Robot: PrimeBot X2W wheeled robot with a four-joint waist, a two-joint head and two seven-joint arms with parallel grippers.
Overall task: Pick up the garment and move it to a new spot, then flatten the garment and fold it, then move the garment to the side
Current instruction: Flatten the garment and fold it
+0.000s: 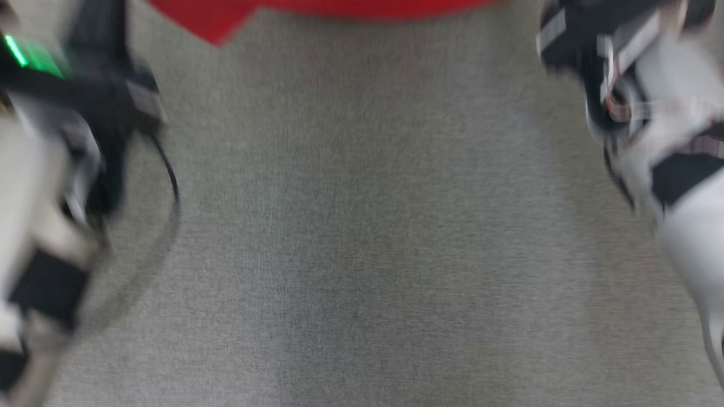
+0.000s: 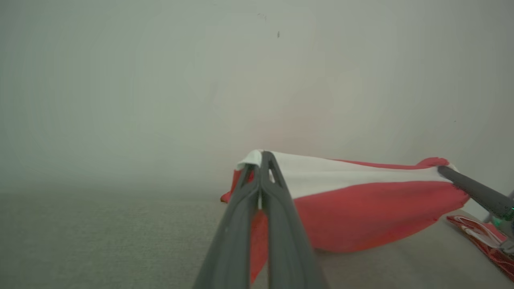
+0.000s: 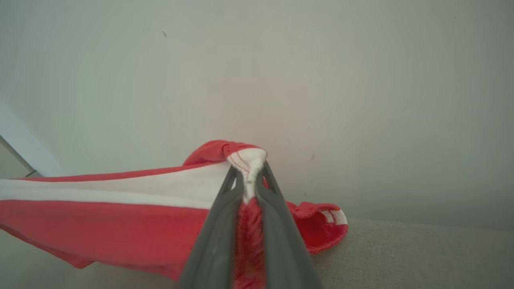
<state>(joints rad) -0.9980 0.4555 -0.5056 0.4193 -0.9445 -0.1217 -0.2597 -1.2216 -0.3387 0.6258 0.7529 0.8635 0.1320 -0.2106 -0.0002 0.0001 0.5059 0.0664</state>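
Observation:
The garment (image 2: 361, 204) is red with a white band and hangs stretched between my two grippers above the grey cloth surface (image 1: 362, 254). My left gripper (image 2: 262, 158) is shut on its white edge at one end. My right gripper (image 3: 249, 166) is shut on the bunched white-and-red corner at the other end; its dark finger (image 2: 474, 192) also shows at the right of the left wrist view. In the blurred head view a red strip of the garment (image 1: 237, 14) lies along the top edge, with both arms at the sides.
A pale wall (image 3: 257, 80) stands behind the grey surface. A red sleeve with a white cuff (image 3: 325, 224) hangs above the surface by the right gripper. A dark cable (image 1: 169, 186) loops beside my left arm.

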